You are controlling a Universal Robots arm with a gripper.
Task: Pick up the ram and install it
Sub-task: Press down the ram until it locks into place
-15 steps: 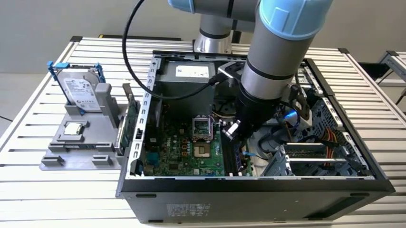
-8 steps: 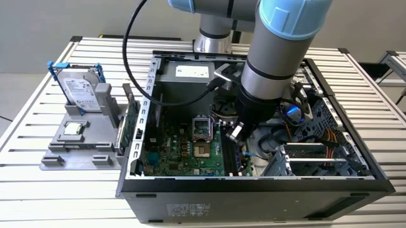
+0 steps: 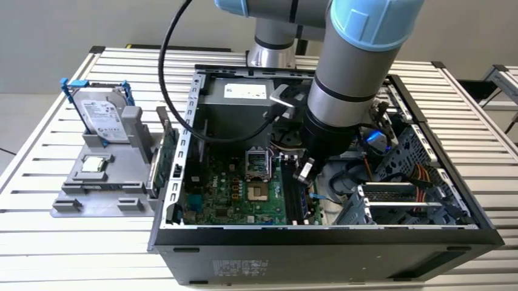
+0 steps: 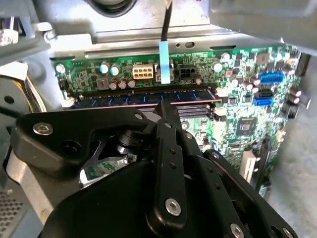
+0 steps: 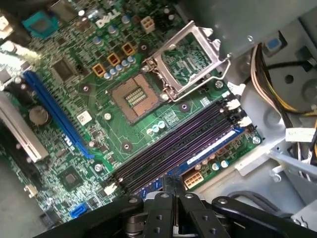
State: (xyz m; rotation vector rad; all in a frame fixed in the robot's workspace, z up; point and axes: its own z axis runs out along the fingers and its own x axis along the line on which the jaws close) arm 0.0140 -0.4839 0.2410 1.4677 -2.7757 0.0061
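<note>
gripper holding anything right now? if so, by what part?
Nothing is held. The gripper has its fingers closed together with nothing between them, tips over the top edge of the ram, which already stands in its motherboard slot.

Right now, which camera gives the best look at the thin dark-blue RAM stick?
The second wrist view: the thin dark-blue RAM stick lies lengthwise across it, sitting in a motherboard slot beyond the gripper. The first wrist view shows its blue edge; the exterior view shows a sliver.
</note>
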